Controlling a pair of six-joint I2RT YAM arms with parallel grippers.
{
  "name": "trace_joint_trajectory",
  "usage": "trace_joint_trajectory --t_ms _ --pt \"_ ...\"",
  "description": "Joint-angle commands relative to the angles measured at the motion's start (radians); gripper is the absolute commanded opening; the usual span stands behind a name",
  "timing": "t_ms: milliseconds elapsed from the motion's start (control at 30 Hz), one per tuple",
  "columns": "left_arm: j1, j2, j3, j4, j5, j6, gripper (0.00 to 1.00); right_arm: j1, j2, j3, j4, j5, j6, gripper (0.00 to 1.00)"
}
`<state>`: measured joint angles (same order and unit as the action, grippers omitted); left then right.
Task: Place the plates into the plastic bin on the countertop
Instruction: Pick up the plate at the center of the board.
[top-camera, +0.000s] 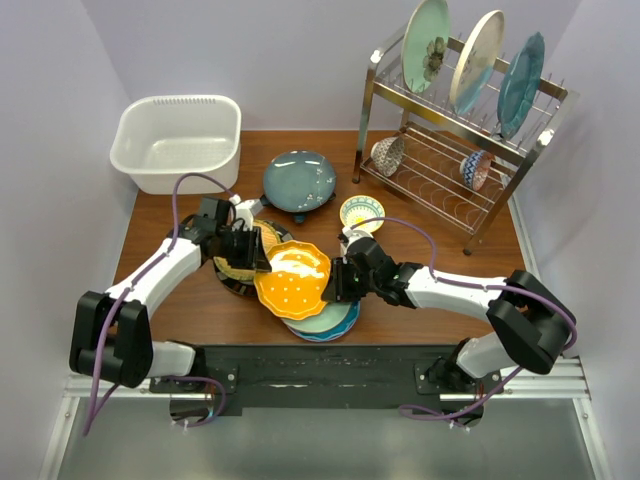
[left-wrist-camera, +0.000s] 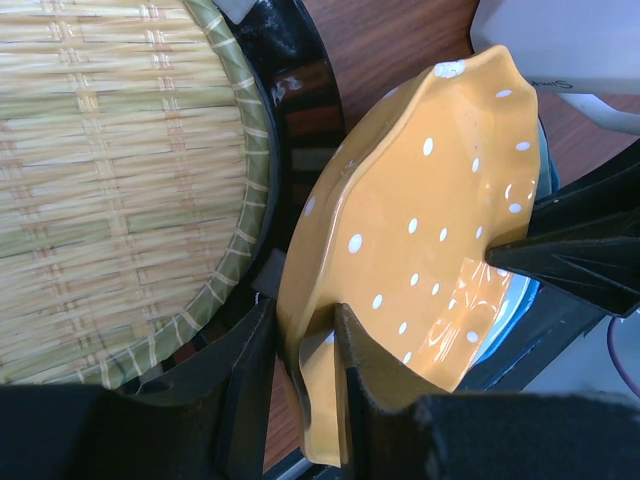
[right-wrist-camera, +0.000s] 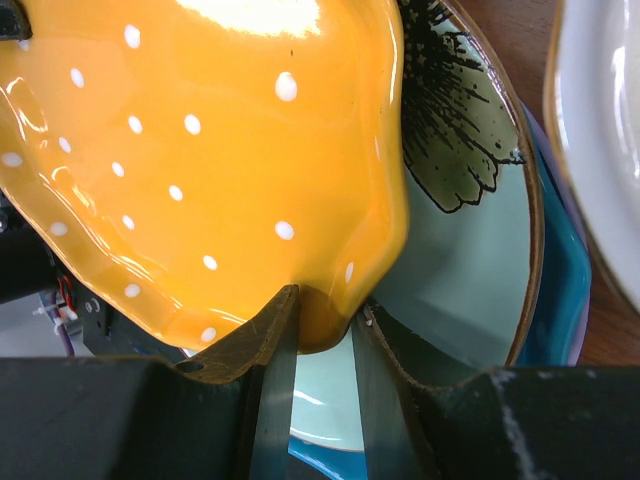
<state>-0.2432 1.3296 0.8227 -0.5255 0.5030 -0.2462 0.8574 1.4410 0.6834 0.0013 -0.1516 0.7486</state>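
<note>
The orange scalloped white-dotted plate (top-camera: 292, 278) is lifted and tilted over a stack at the table's front centre. My left gripper (top-camera: 258, 258) is shut on its left rim; the left wrist view shows both fingers pinching the rim (left-wrist-camera: 303, 320). My right gripper (top-camera: 335, 283) is shut on its right rim (right-wrist-camera: 325, 305). Under it lie the pale green floral plate (right-wrist-camera: 460, 240) and a blue plate (right-wrist-camera: 565, 280). The black-rimmed woven plate (top-camera: 238, 268) lies beside it on the left (left-wrist-camera: 100, 180). The white plastic bin (top-camera: 178, 142) stands at the back left, empty.
A dark teal plate (top-camera: 299, 180) lies behind the stack, with a small patterned bowl (top-camera: 361, 212) to its right. The steel dish rack (top-camera: 460, 130) at the back right holds three upright plates and two bowls. A white dish edge (right-wrist-camera: 600, 120) shows beside the stack.
</note>
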Motion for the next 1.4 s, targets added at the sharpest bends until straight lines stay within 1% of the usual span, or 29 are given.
trace_joint_trajectory --t_ms 0,33,67,233,333,400,467,567,733,1100,1300,1367 --pt "-0.002 0.008 0.0 0.009 0.058 0.013 0.07 0.009 0.006 0.01 0.032 0.014 0.001 0.31" --pt "-0.002 0.008 0.0 0.009 0.06 0.013 0.02 0.006 0.006 0.01 0.032 0.014 0.0 0.31" --pt "-0.002 0.006 -0.002 0.007 0.06 0.013 0.0 0.008 0.004 0.01 0.032 0.014 -0.002 0.31" --pt "-0.002 -0.003 0.001 0.007 0.052 0.01 0.0 0.006 -0.005 0.008 0.032 0.009 -0.008 0.32" --pt "-0.002 -0.013 0.009 0.007 0.045 0.002 0.0 0.008 -0.027 0.005 0.035 0.009 -0.015 0.36" --pt "-0.002 -0.023 0.013 0.009 0.042 -0.002 0.0 0.008 -0.039 0.002 0.039 0.009 -0.02 0.41" --pt "-0.002 -0.024 0.019 0.007 0.04 -0.005 0.0 0.008 -0.056 -0.001 0.037 0.015 -0.023 0.48" --pt "-0.001 -0.032 0.033 0.012 0.045 -0.016 0.0 0.008 -0.062 0.001 0.031 0.018 -0.028 0.54" --pt "0.005 -0.04 0.042 0.024 0.08 -0.028 0.0 0.008 -0.07 0.001 0.029 0.02 -0.034 0.6" --pt "0.033 -0.059 0.064 0.025 0.098 -0.045 0.0 0.009 -0.125 -0.001 0.016 0.035 -0.055 0.71" --pt "0.041 -0.061 0.081 0.021 0.098 -0.048 0.0 0.006 -0.168 -0.016 0.028 0.034 -0.074 0.8" --pt "0.045 -0.063 0.085 0.021 0.098 -0.05 0.0 0.008 -0.188 -0.019 0.031 0.035 -0.083 0.85"
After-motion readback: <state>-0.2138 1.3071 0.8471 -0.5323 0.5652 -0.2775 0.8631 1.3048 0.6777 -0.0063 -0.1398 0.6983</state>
